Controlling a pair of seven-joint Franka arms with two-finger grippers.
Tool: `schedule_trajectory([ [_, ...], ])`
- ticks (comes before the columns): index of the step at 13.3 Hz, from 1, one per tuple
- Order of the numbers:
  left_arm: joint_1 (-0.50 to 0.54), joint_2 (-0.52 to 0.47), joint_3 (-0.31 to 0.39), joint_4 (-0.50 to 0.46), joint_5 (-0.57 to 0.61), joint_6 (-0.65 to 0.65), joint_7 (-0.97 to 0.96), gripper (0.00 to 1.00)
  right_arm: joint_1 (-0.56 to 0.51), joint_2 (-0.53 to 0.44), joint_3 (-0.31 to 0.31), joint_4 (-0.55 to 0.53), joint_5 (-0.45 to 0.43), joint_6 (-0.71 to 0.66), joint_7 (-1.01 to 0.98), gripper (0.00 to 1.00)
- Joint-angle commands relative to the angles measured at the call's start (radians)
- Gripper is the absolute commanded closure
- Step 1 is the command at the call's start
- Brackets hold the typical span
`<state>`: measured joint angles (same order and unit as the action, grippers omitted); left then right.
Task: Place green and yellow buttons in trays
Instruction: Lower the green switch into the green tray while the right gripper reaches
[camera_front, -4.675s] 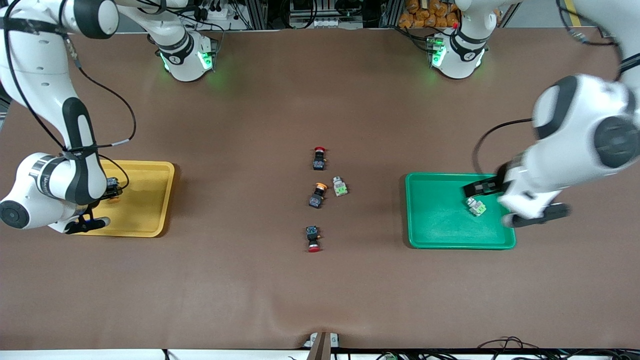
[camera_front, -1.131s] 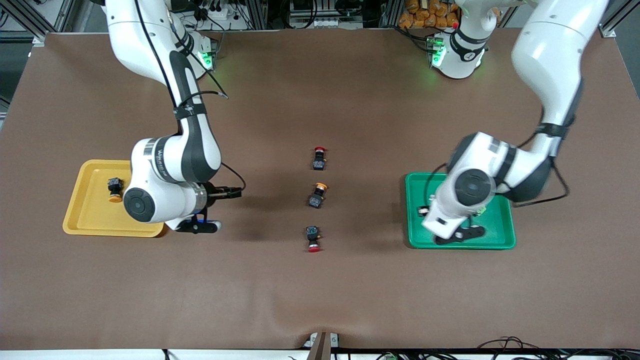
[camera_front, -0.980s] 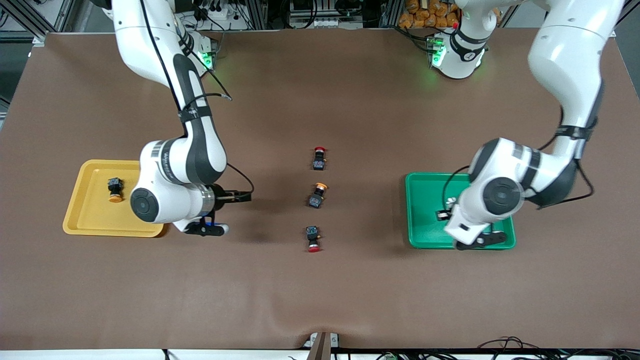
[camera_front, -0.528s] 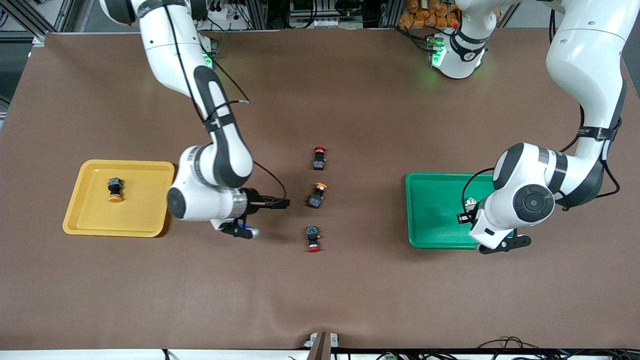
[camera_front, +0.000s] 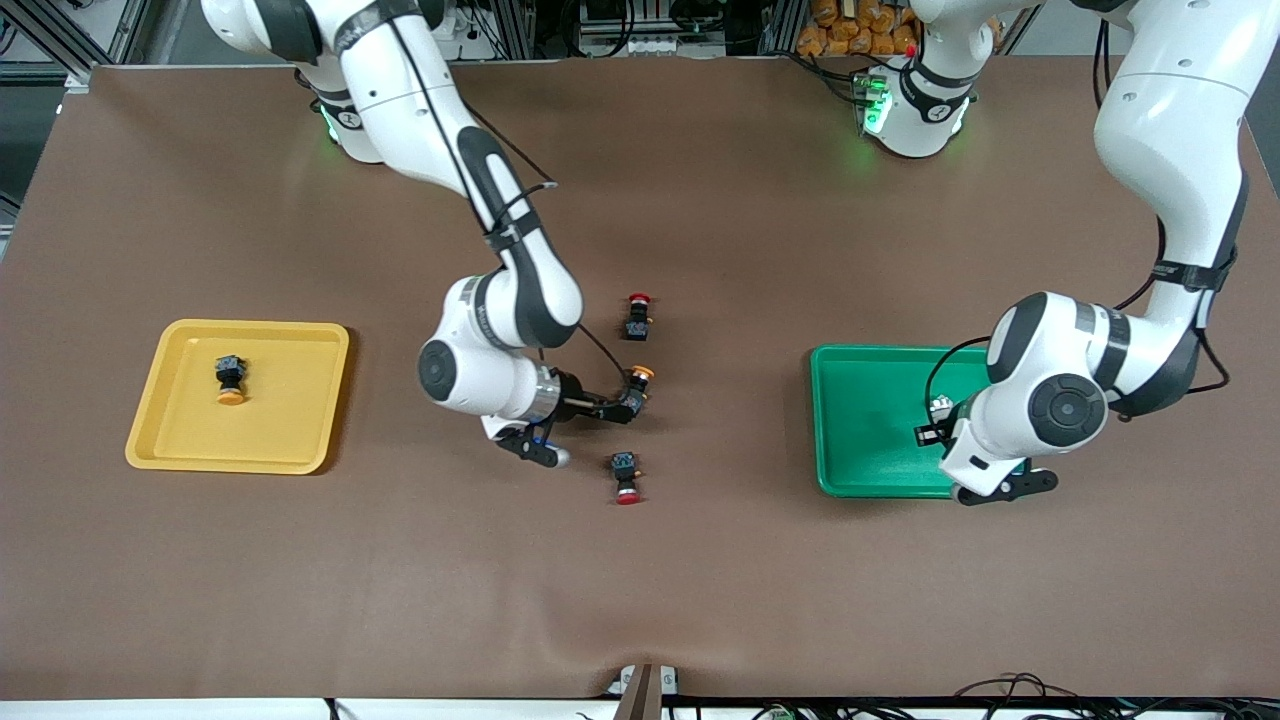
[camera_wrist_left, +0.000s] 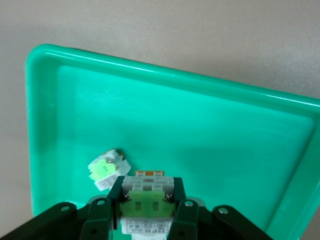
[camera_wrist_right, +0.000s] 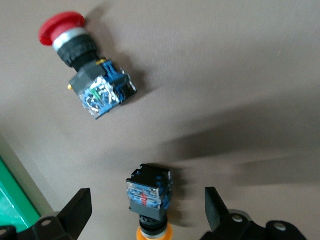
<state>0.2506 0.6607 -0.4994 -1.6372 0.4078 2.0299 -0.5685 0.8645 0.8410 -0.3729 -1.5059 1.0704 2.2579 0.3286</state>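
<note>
My right gripper is open and low over the table's middle, its fingers either side of a black-bodied yellow button. The right wrist view shows that button between the open fingers. Another yellow button lies in the yellow tray. My left gripper is over the green tray and is shut on a grey-white button with a green face. A second green button lies in that tray beside it.
Two black buttons with red caps lie on the brown table. One is farther from the front camera than the yellow button, and one is nearer; the right wrist view shows one of them.
My right gripper has moved from beside the yellow tray to the table's middle and now straddles the yellow button. My left gripper, holding the green button, has come down over the green tray.
</note>
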Motion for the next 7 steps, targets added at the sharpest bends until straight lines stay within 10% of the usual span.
schedule_trajectory([
  [1,0.021,-0.007,-0.013,-0.056,0.006,0.067,0.009,1.0,0.022,0.013,-0.015,0.039,0.008,0.002,0.127,0.0],
  [3,0.019,0.016,-0.014,-0.061,-0.004,0.105,-0.005,1.0,0.043,0.024,-0.02,0.038,0.003,0.017,0.144,0.0],
  [5,0.012,0.02,-0.013,-0.079,-0.02,0.157,-0.011,0.94,0.048,0.027,-0.017,0.038,0.0,0.028,0.145,0.47],
  [7,0.006,0.016,-0.013,-0.075,-0.023,0.159,-0.011,0.01,0.08,0.061,-0.024,0.039,-0.001,0.04,0.147,0.36],
])
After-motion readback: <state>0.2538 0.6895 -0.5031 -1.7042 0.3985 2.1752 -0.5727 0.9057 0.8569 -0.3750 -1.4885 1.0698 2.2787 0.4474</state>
